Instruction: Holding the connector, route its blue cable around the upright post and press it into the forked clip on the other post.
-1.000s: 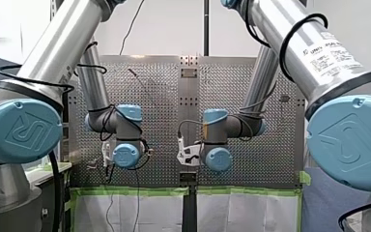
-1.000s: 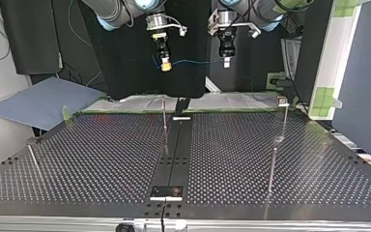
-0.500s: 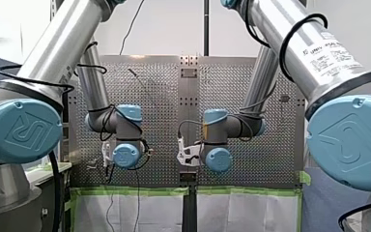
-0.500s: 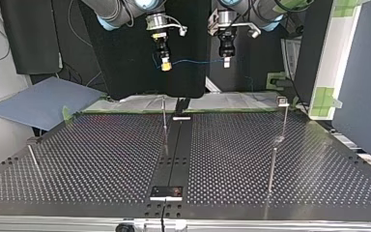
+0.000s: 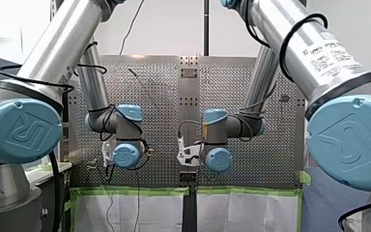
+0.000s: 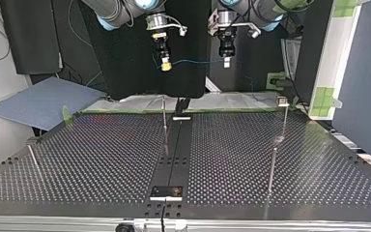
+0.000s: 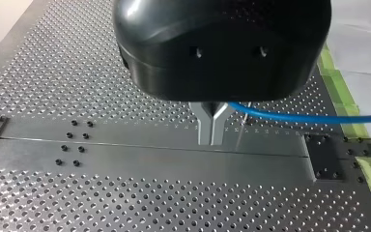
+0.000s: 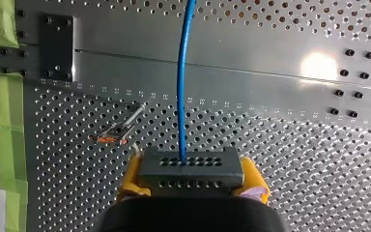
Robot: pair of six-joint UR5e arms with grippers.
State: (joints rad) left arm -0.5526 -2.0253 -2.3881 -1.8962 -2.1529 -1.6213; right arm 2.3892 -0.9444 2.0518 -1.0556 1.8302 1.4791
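Note:
In the top view both grippers hang well above the table's far edge. My right gripper is shut with its yellow pads on a dark perforated connector. From it the blue cable runs taut and level to my left gripper, whose metal fingers are shut on the cable. Below stand a thin upright post near the table's middle strip and a post with a small clip head towards the view's right. A post with an orange mark lies below my right gripper.
Another upright post stands nearer the top view's camera at the right, and a leaning pin at the left. A black plate sits on the middle strip. A blue-grey mat and green tape border the far edge.

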